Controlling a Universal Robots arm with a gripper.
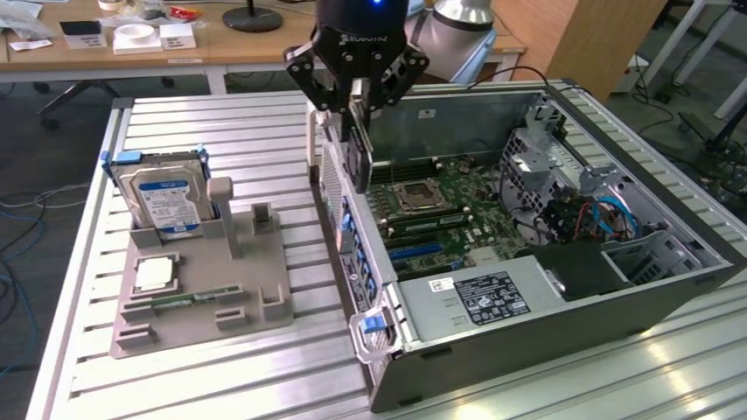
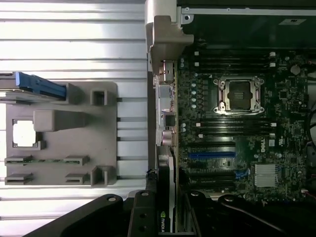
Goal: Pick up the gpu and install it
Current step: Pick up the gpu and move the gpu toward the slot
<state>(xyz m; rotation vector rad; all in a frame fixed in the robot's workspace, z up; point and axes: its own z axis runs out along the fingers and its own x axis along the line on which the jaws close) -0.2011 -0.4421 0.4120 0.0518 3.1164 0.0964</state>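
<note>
The gripper [image 1: 359, 92] is clamping the gpu [image 1: 362, 157] edge-on, dangling it in the upper middle of the frame over the open computer case's [image 1: 653, 289] side wall. A hard drive [image 1: 164, 197] is standing in the grey fixture [image 1: 251, 297] at the exterior view's left.

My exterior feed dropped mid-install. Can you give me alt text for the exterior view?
The gripper holds the gpu upright over the open computer case's wall nearest the grey parts holder. The motherboard lies exposed inside, and a hard drive stands in the holder on the exterior view's left.
</note>
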